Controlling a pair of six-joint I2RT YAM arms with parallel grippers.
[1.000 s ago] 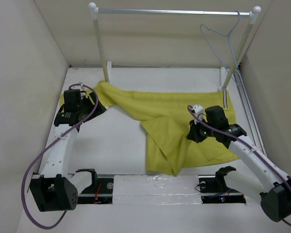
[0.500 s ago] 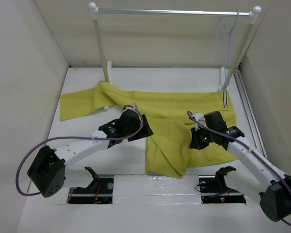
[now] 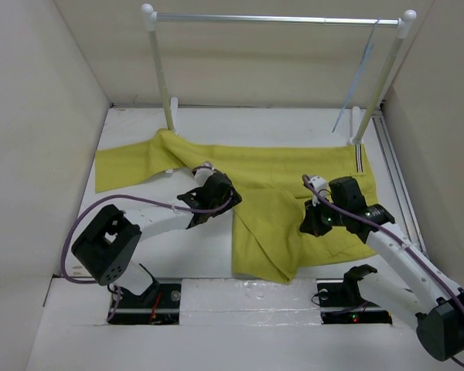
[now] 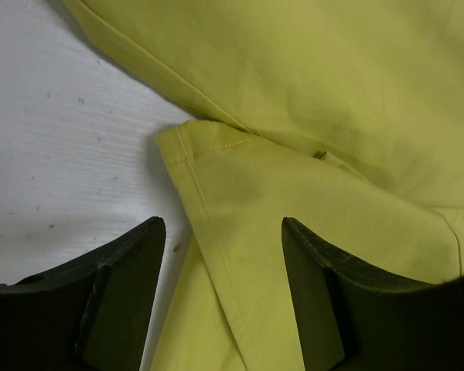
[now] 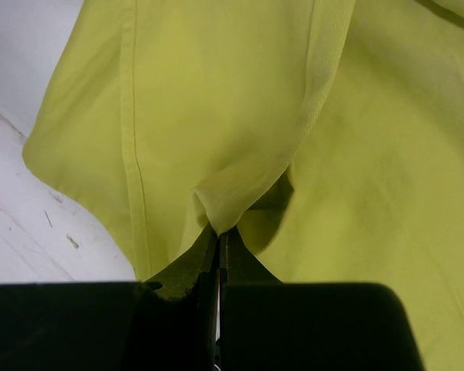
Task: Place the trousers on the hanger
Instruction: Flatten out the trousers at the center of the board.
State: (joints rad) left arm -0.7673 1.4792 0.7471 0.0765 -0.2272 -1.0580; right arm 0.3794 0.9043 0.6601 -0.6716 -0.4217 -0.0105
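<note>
The mustard-yellow trousers (image 3: 271, 197) lie spread on the white table, one leg folded over toward the front, the striped waistband (image 3: 359, 159) at the right. My left gripper (image 3: 233, 196) is open, its fingers (image 4: 120, 278) straddling a hemmed leg corner (image 4: 216, 201) on the table. My right gripper (image 3: 308, 220) is shut on a pinched fold of the trousers (image 5: 224, 193). The pale blue-grey wire hanger (image 3: 357, 81) hangs from the right end of the rail, seen nearly edge-on.
A silver rail (image 3: 278, 18) on two white posts (image 3: 161, 69) spans the back of the table. Beige walls close in the left, back and right. The arm bases and their mounts (image 3: 151, 297) sit at the near edge.
My left arm swung from the far left across to the trousers' middle and now hovers at the folded leg corner. The hanger has been turning on the rail. The right gripper barely moved.
</note>
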